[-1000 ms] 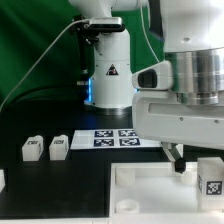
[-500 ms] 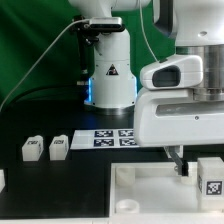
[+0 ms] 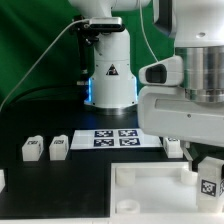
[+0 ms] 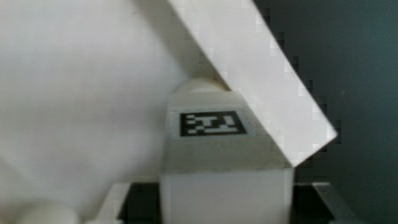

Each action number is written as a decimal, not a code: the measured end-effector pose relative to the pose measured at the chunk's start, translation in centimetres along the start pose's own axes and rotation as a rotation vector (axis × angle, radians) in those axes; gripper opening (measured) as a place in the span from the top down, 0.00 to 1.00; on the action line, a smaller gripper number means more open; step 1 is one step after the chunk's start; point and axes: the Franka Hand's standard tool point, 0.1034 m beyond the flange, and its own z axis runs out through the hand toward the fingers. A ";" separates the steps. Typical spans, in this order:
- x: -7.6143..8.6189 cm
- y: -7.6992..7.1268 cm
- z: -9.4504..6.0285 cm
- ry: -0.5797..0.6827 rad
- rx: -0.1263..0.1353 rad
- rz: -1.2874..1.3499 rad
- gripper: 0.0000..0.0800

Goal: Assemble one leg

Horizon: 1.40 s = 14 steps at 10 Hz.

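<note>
Exterior view: the tool [image 3: 207, 160] pinches a leg [image 3: 209, 178] above the panel [image 3: 150, 190], at the view's right. More legs [image 3: 45, 148] rest on the bench [image 3: 60, 185].

Wrist view: the tagged leg [image 4: 222, 135] stands against the panel [image 4: 80, 90].

The arm's white housing hides most of the pincer [image 3: 203, 168], so its grip is unreadable, while the exterior view's right edge crops the small white blocky tagged leg [image 3: 211, 182] beneath it.
</note>
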 end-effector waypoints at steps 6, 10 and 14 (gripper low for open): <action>-0.3 0.0 0.0 -0.021 -0.021 0.837 0.63; -1.1 -0.2 0.9 -0.025 -0.026 0.541 0.27; -0.9 -0.2 0.9 -0.023 -0.017 0.128 0.19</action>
